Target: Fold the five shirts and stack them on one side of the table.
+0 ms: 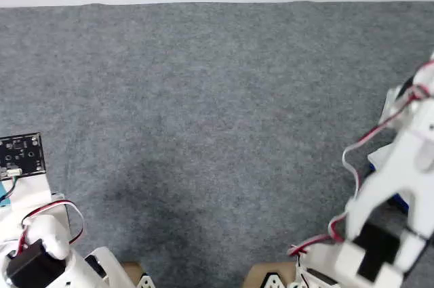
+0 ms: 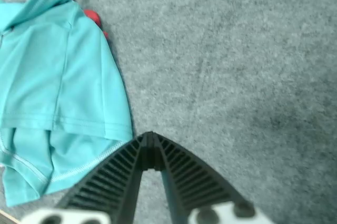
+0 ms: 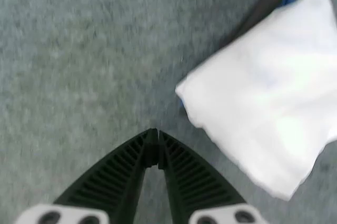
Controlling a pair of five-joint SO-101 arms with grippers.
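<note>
In the left wrist view a turquoise shirt [image 2: 52, 92] lies loosely on the grey felt with a bit of red cloth [image 2: 93, 18] peeking from under it. My left gripper [image 2: 151, 140] is shut and holds nothing, its tips just off the shirt's hem. The right wrist view has a folded white shirt [image 3: 268, 108] on top of a blue one [image 3: 287, 0] and something dark. My right gripper [image 3: 154, 135] is shut and holds nothing, a short way from the white shirt's corner. In the high view the right arm [image 1: 393, 186] stands at the right edge over a bit of white and blue cloth [image 1: 400, 200].
Grey felt [image 1: 217, 112] covers the whole table up to the white wall at the back. The left gripper and wrist, with a small circuit board [image 1: 22, 154] on it, sit at the near left corner.
</note>
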